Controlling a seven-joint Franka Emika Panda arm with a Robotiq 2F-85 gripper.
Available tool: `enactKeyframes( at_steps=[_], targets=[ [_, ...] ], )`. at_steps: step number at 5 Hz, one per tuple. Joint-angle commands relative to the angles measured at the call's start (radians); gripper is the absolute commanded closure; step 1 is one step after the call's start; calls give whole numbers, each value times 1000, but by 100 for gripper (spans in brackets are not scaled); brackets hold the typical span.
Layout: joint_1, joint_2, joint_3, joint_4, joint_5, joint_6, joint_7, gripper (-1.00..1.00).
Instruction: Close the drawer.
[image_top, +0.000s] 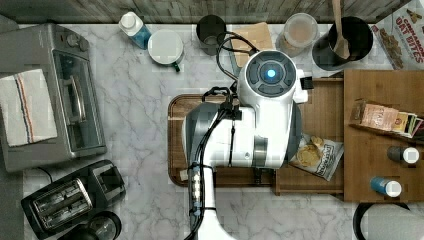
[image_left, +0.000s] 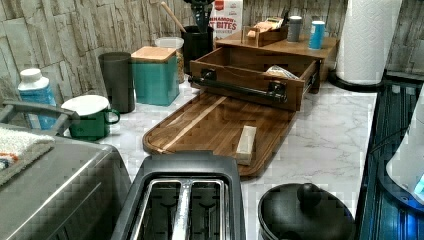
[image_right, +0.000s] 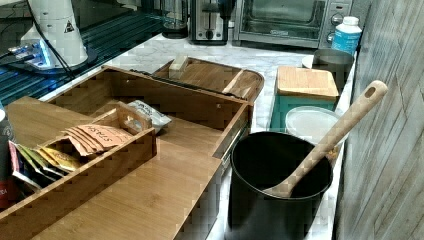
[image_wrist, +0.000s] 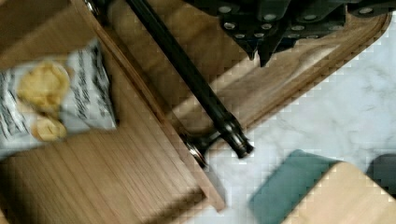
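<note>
1. Wooden drawer (image_left: 250, 75) is standing pulled well out of the organizer (image_top: 382, 85) at the top view's right, its front panel overhanging the cutting board (image_left: 210, 125).
2. Gripper (image_wrist: 261, 49) is hovering high above the black handle (image_wrist: 187, 70); whether its fingers are spread I cannot tell.
3. Pushing off-centre is risking a skewed, jammed drawer.
4. Snack bag (image_top: 317, 155) is lying inside, possibly catching.

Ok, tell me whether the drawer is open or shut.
Open. The drawer sticks out of the organizer box over the cutting board, with a snack bag showing inside.
</note>
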Motion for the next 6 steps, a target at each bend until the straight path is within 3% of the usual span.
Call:
enactKeyframes(
  at_steps=[1,2,4,6],
  targets=[
    [57,21,66,-160,-63,120,-264,100],
    [80,37,63,-203,-145,168,-284,100],
    [74,70,44,-292,-171,307,-387,100],
    [77,160,29,-284,-208,326,-300,100]
  ],
)
